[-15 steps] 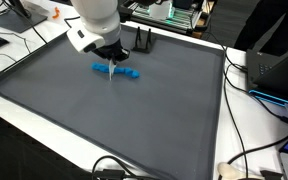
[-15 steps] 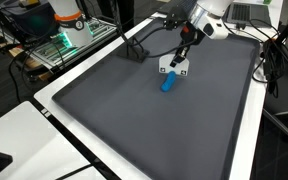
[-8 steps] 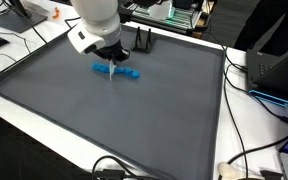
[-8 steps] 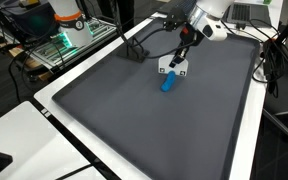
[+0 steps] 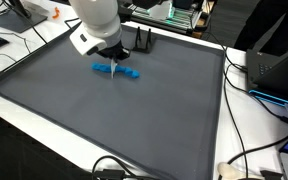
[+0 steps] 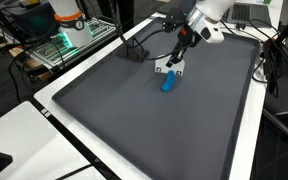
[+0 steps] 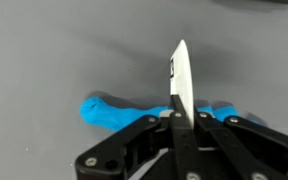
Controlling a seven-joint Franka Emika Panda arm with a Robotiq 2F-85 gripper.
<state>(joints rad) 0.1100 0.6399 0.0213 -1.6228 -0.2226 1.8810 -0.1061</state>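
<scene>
Fingers (image 7: 160,126) in the wrist view are clamped together on a thin white card (image 7: 180,75). The card is seen edge-on and upright, directly in front of a blue clay piece (image 7: 109,110). That piece lies lengthwise on the grey surface (image 7: 64,50).

In an exterior view the fingers (image 6: 181,45) hang above the blue clay piece (image 6: 168,85). The card (image 6: 170,67) hangs below them, over the blue piece's middle; whether the two touch cannot be told. A black stand (image 6: 136,52) sits well beyond the blue piece, near the surface's edge.

In an exterior view from elsewhere, the fingers (image 5: 111,56) are in view, right over the blue piece (image 5: 124,71).

The grip looks narrow, so a firm pinch and a level wrist seem wise. Slow moves should stop the card twisting or knocking the blue piece.
</scene>
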